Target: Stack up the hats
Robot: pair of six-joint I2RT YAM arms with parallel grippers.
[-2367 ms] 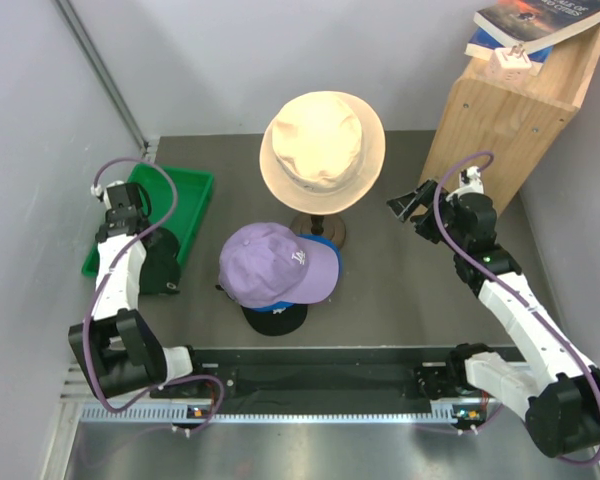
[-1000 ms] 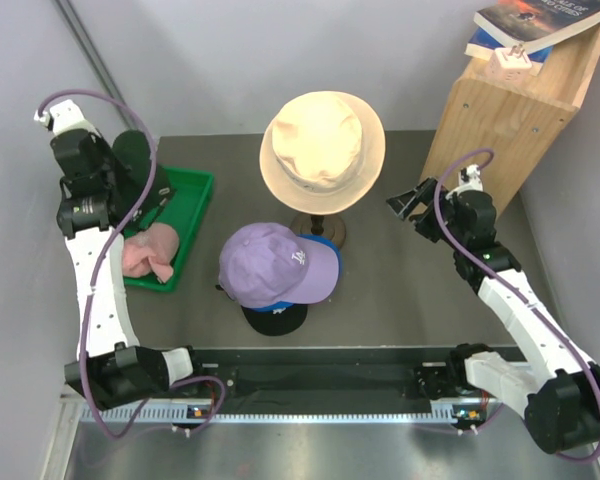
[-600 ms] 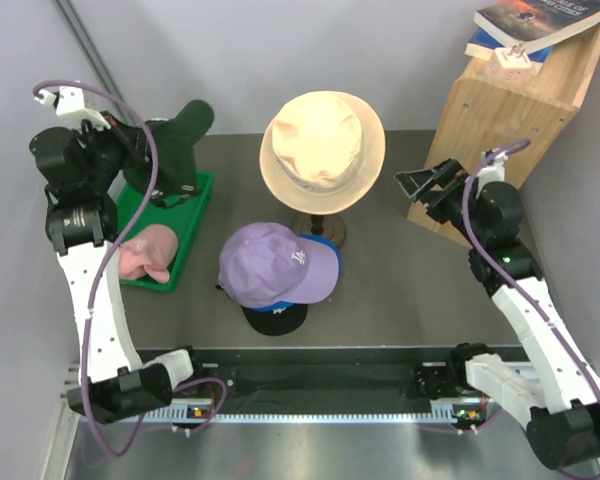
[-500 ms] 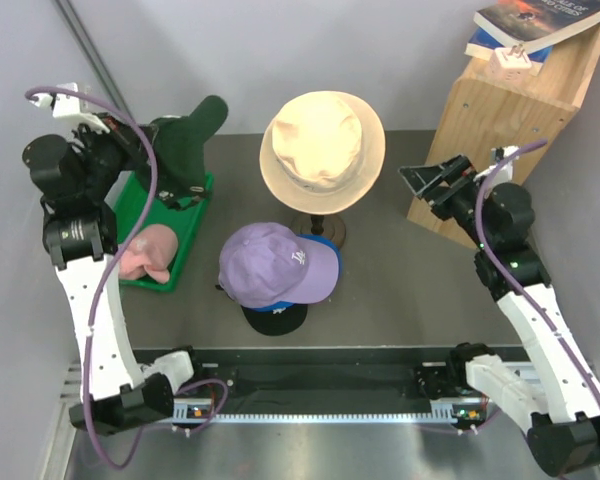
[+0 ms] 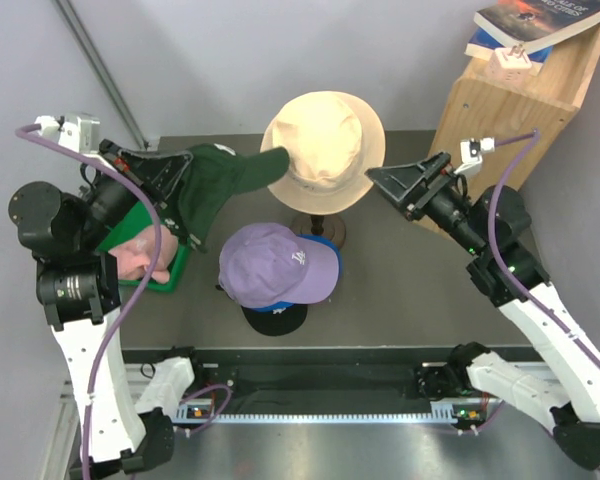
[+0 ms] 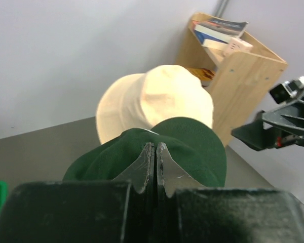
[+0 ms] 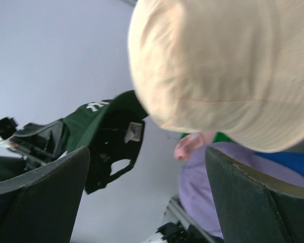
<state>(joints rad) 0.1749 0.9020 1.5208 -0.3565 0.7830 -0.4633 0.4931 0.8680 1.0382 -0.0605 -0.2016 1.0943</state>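
One dark green cap (image 5: 220, 180) is hanging in mid-air, its long axis running left to right and its brim pointing right at the cream bucket hat (image 5: 323, 150). The left gripper (image 6: 155, 152) is pinching its rear edge, jaws closed tight. The right gripper (image 5: 385, 190) is gaping wide, empty, beside the bucket hat. Bare table (image 5: 400, 280) is lying right of the lavender cap (image 5: 275, 263).

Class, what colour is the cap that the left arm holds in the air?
The cap is dark green, with a small white logo. It shows best in the top external view.
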